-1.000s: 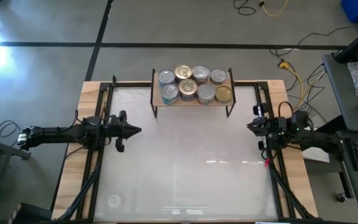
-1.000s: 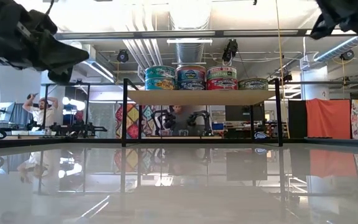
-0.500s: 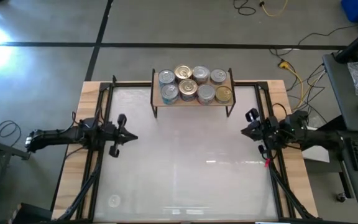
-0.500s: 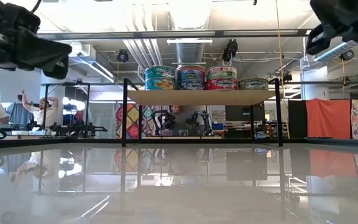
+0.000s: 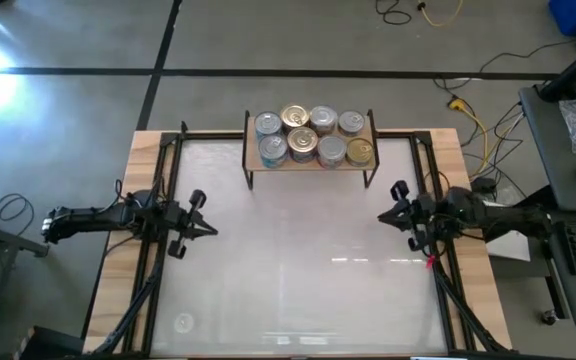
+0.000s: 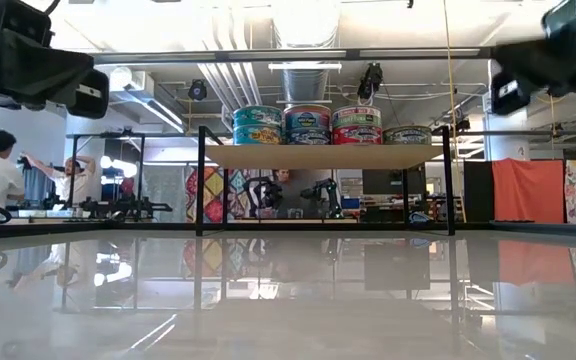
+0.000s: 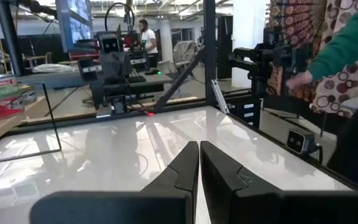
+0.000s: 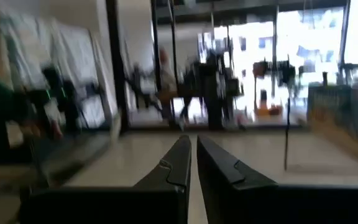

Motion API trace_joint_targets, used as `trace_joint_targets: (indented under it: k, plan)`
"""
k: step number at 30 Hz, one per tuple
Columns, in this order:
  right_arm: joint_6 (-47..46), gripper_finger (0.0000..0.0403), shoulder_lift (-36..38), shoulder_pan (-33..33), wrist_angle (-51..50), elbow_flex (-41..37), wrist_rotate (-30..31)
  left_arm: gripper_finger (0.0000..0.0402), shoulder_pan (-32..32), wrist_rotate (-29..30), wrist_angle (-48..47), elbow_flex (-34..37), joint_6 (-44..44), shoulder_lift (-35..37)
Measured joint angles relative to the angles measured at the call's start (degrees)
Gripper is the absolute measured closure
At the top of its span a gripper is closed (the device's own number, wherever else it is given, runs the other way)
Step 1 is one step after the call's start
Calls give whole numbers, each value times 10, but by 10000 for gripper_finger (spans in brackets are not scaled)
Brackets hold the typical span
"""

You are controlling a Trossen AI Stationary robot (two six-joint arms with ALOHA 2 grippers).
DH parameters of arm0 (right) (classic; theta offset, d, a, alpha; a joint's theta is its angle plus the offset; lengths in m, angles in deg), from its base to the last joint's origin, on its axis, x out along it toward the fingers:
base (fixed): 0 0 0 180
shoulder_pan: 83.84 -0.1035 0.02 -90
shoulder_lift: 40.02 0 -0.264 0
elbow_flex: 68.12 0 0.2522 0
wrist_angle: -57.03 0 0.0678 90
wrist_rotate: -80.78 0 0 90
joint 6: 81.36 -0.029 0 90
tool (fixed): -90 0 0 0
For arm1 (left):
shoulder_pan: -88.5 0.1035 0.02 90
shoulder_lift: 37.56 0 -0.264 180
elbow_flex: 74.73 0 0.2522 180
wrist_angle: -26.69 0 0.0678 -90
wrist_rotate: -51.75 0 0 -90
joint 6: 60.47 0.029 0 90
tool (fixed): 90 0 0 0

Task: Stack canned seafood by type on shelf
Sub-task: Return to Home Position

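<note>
Stretching white between both arms, the counter (image 5: 298,260) is carrying the shelf (image 6: 323,156) at its far edge. On the shelf the tins (image 5: 303,143) are sitting stacked, the back row hiding behind the front one in the low view. The left tool (image 5: 208,229) and right tool (image 5: 383,216) are hovering over opposite sides of the counter, each with its fingers together.

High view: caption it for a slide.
Canned seafood packed onto the wooden shelf; left end effector and right end effector hover shut on either side.

One camera looks straight down on the glossy white desk (image 5: 298,270). Another sits level at its surface. Both share the light-wood, black-legged shelf (image 6: 323,156). Wrist cameras face forward.
</note>
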Motion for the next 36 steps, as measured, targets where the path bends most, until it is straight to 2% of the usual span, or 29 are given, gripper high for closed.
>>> trace_joint_targets:
  k: [4,36]
  plan:
    - [2,385,-1,0,-68,0,9,400,0,0,0,-1,-1,-9]
    - [-9,385,-15,0,-76,7,6,400,0,0,1,-4,-1,-23]
